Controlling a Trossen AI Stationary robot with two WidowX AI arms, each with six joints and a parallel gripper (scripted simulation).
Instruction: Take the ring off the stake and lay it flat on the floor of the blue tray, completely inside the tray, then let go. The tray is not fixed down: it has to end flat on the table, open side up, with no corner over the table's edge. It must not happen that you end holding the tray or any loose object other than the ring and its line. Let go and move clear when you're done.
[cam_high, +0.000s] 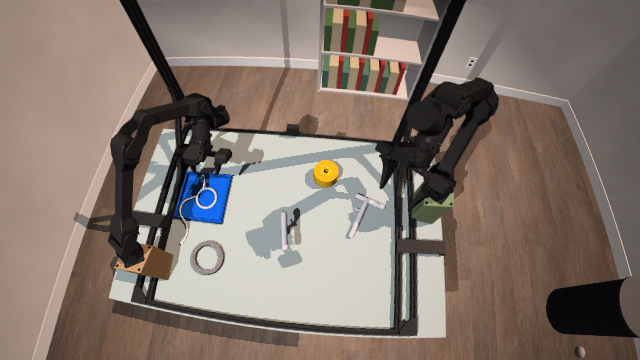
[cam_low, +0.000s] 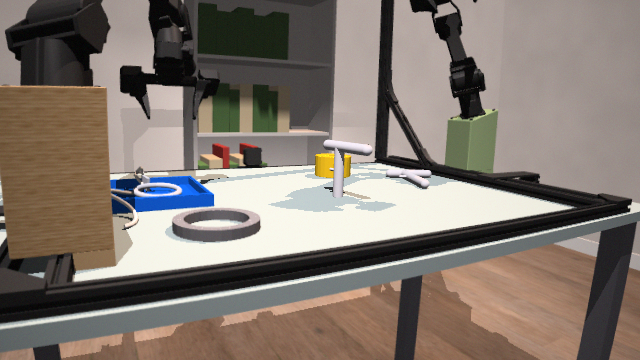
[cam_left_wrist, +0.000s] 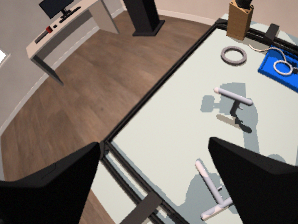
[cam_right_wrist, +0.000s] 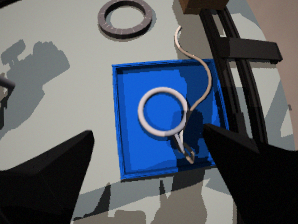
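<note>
A white ring (cam_high: 206, 207) (cam_right_wrist: 141, 111) with a short stem and small clip-like end lies inside the blue tray (cam_high: 223, 190) (cam_low: 185, 201) (cam_right_wrist: 130, 160), looking flat. A pale cord from it crosses the tray wall onto the table. The tray lies open side up. A white T-shaped post (cam_high: 284, 230) (cam_low: 338, 175) stands upright mid-table with no ring on it; I cannot tell if it is the stake. My right gripper (cam_high: 207, 174) (cam_low: 171, 118) (cam_right_wrist: 149, 133) is open and empty above the tray. My left gripper (cam_high: 397, 196) (cam_left_wrist: 154, 145) is open and empty, far from it.
A thick grey ring (cam_high: 193, 258) (cam_low: 216, 232) (cam_right_wrist: 107, 29) lies beside the tray. A yellow cylinder (cam_high: 326, 177) (cam_low: 325, 166) stands farther back. A second white T-shaped piece (cam_high: 358, 219) (cam_left_wrist: 209, 182) lies on its side. A black rail frame (cam_high: 280, 321) borders the table.
</note>
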